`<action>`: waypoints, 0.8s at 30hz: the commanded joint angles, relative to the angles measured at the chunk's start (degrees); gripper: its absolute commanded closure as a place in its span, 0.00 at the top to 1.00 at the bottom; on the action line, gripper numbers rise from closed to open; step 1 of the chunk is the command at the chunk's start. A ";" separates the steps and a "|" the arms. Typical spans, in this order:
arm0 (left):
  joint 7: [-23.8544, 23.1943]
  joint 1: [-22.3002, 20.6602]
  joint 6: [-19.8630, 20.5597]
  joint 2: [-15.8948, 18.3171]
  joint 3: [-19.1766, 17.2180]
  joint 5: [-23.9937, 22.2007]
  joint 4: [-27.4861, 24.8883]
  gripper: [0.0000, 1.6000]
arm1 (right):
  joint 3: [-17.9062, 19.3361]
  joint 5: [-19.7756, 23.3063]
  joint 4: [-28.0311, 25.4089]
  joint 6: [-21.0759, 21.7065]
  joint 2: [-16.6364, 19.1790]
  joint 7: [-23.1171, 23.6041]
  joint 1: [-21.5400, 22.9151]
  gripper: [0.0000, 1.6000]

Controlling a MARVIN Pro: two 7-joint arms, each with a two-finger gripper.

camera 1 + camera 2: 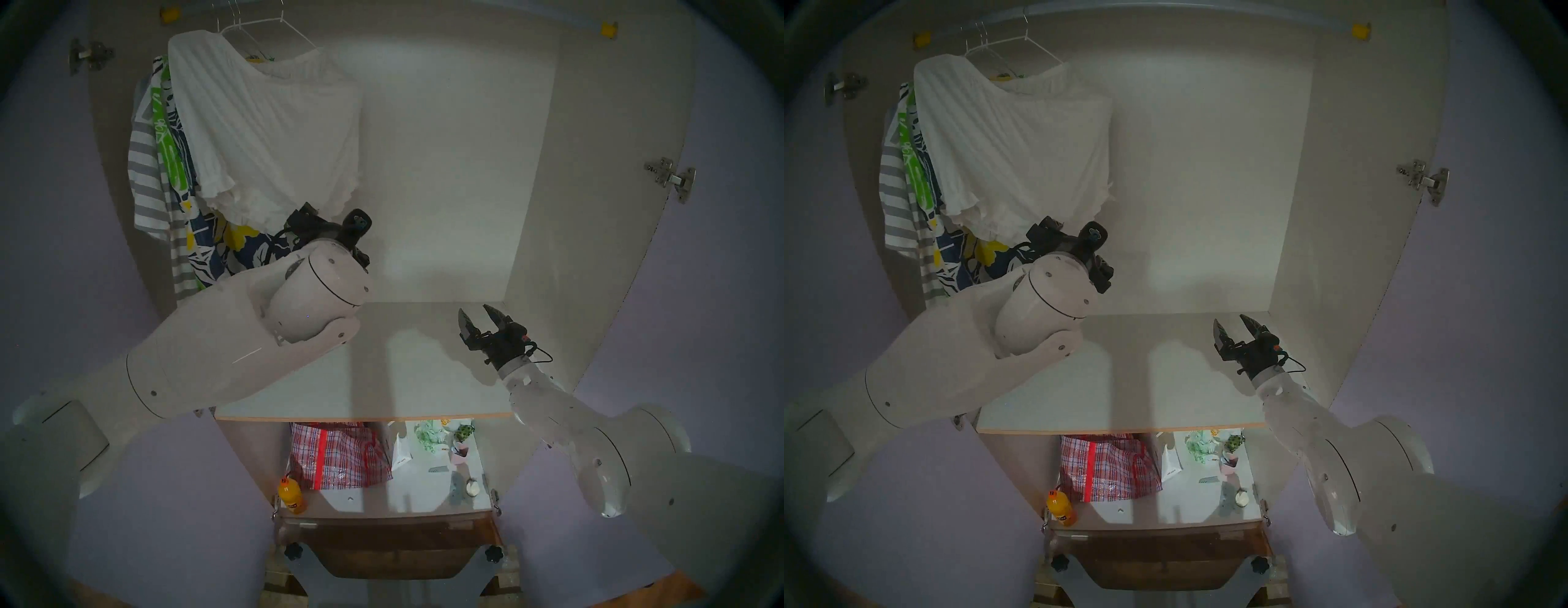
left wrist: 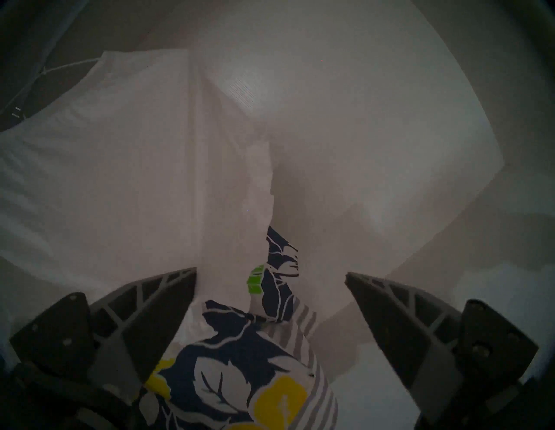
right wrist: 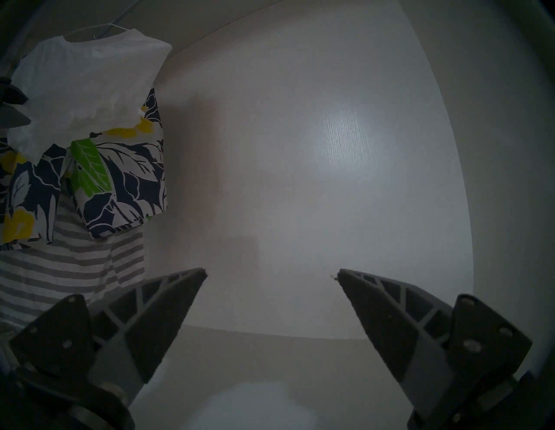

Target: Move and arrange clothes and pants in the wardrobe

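Three garments hang bunched at the left end of the rail point(image 1: 382, 12), all inside the wardrobe point(image 1: 445, 170): white top point(image 1: 263, 136) in front on its wire hanger point(image 1: 271, 25), floral shirt point(image 1: 229, 250) behind and below it, striped T-shirt point(image 1: 146, 187) furthest left toward the side wall. No grey shorts visible in any view.

Step in hand, by my read: spacing/arranging what hangs on the rail. Left gripper point(image 2: 270, 273) sits just below the white top's ruffled hem, fingers spread wide w/ nothing between them; cloth of floral shirt and striped T-shirt lies right under it. Right gripper point(image 1: 481, 322) hovers over the shelf point(image 1: 403, 361), well right of the clothes, also spread, empty.

Next move prob. needs the left gripper to close on one layer only, or on a hanger, then slide it right along the rail. Risk: catching two fabrics at once.

Below the shelf, lower compartment holds a red plaid bag point(image 1: 339, 454), an orange bottle point(image 1: 292, 494) and small clutter, too small to name.
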 commanded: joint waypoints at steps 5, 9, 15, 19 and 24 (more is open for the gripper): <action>3.44 -9.46 0.02 -1.88 3.35 4.98 2.76 1.00 | 0.13 0.10 -0.90 -0.01 0.08 0.11 1.51 1.00; 4.20 -8.87 0.02 -3.99 3.05 1.10 3.22 1.00 | 0.13 0.10 -0.91 0.01 0.08 0.12 1.51 1.00; 6.18 -2.97 0.02 -5.86 2.74 -2.35 0.86 1.00 | 0.14 0.08 -0.88 -0.03 0.07 0.10 1.50 1.00; 6.18 1.11 0.02 -6.00 2.60 -0.95 -0.96 1.00 | 0.14 0.07 -0.85 -0.06 0.06 0.08 1.48 1.00; 5.91 5.98 0.02 -5.00 2.07 1.18 -3.48 1.00 | 0.14 0.06 -0.81 -0.09 0.05 0.07 1.47 1.00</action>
